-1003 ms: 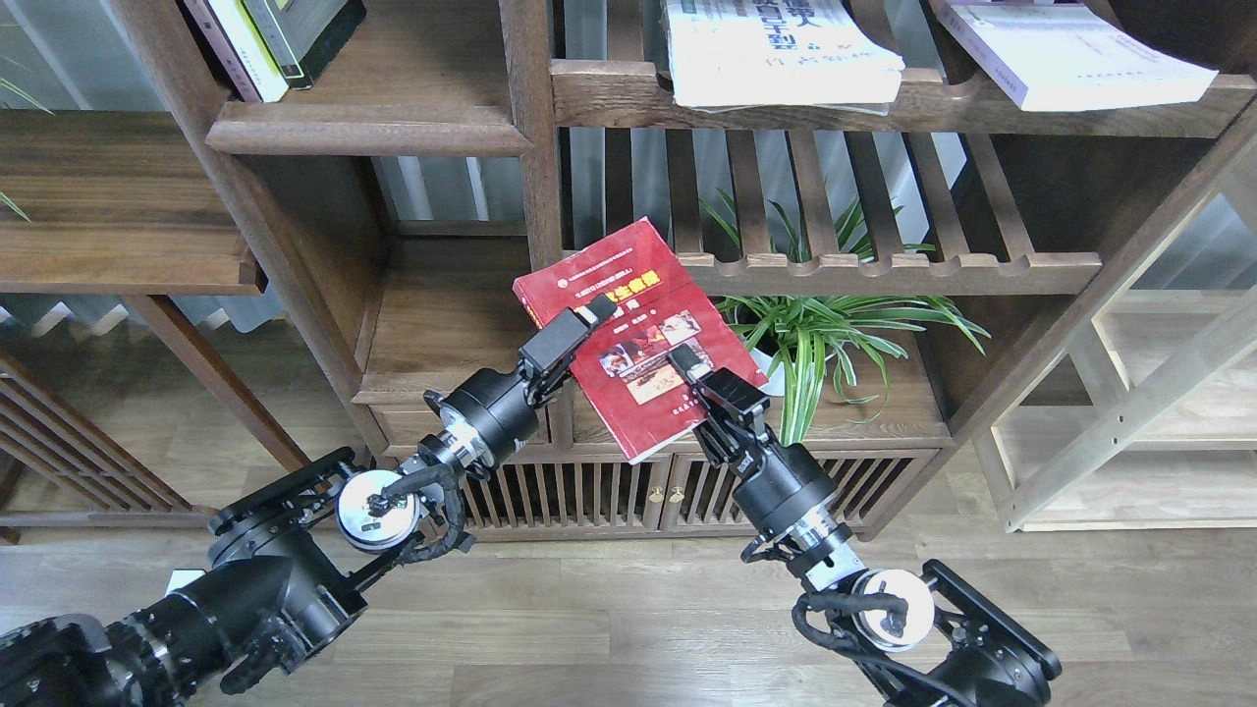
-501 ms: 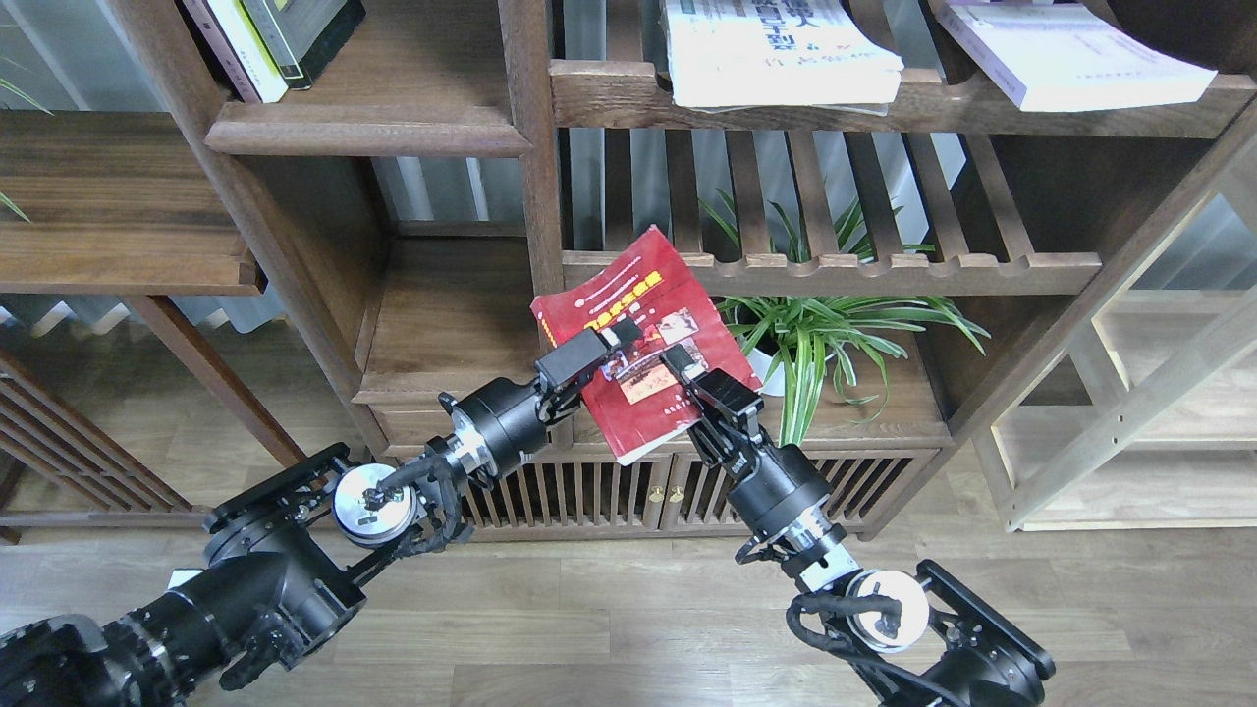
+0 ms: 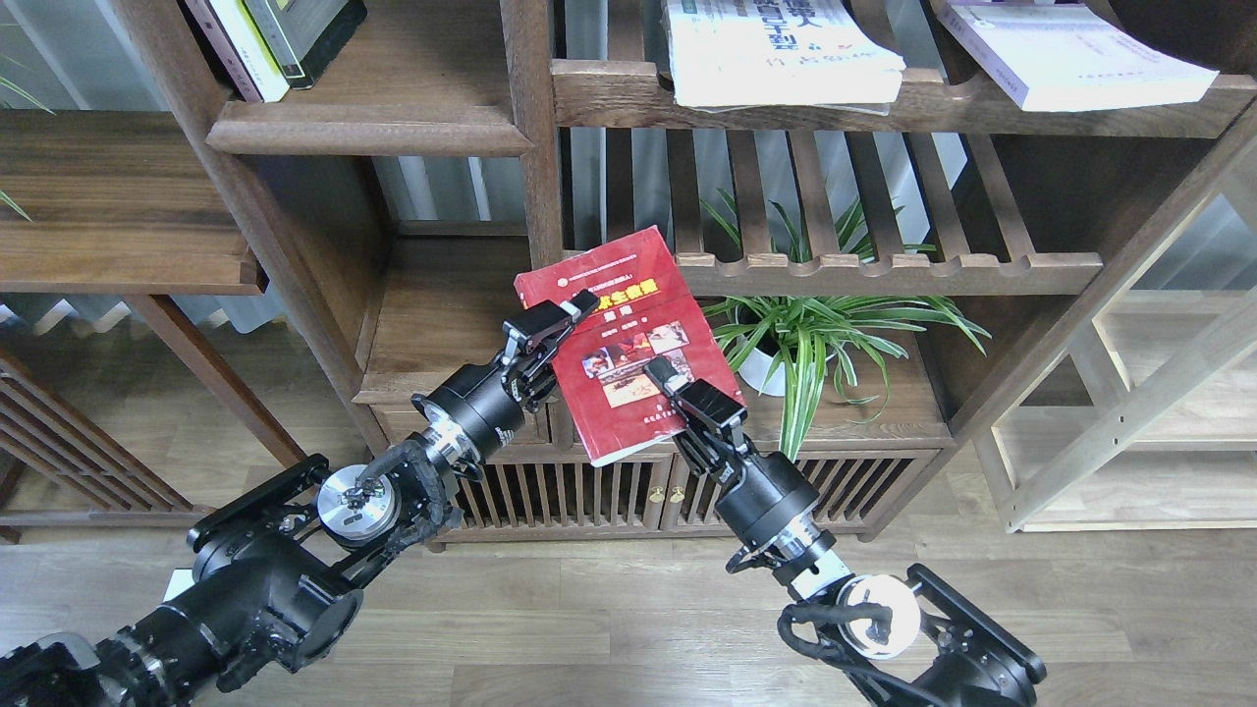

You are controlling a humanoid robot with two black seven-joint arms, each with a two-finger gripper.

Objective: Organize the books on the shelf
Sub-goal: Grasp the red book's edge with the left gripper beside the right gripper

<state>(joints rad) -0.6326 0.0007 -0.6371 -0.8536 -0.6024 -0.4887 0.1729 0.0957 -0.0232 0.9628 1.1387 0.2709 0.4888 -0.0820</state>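
Observation:
I hold the thin red book [image 3: 628, 339] tilted in the air in front of the bookcase's middle post. My left gripper [image 3: 552, 326] is shut on its left edge, and my right gripper [image 3: 672, 385] is shut on its lower right corner. The large white book with blue characters [image 3: 781, 49] and the pale lavender-white book [image 3: 1065, 54] lie flat on the upper right plank [image 3: 982, 116]. The solid shelf with a moulded front edge [image 3: 368, 133] is at upper left, above and left of the red book.
Several upright books [image 3: 270, 39] stand at the left of the moulded shelf. A slatted rack with a scalloped rail [image 3: 884, 267] hangs over a potted spider plant [image 3: 815, 339], just right of the red book. A low cabinet with slatted doors [image 3: 589, 496] is below.
The red book has shifted left and turned its cover more toward me. My left gripper has closed on the cover's left edge. The right arm followed leftward.

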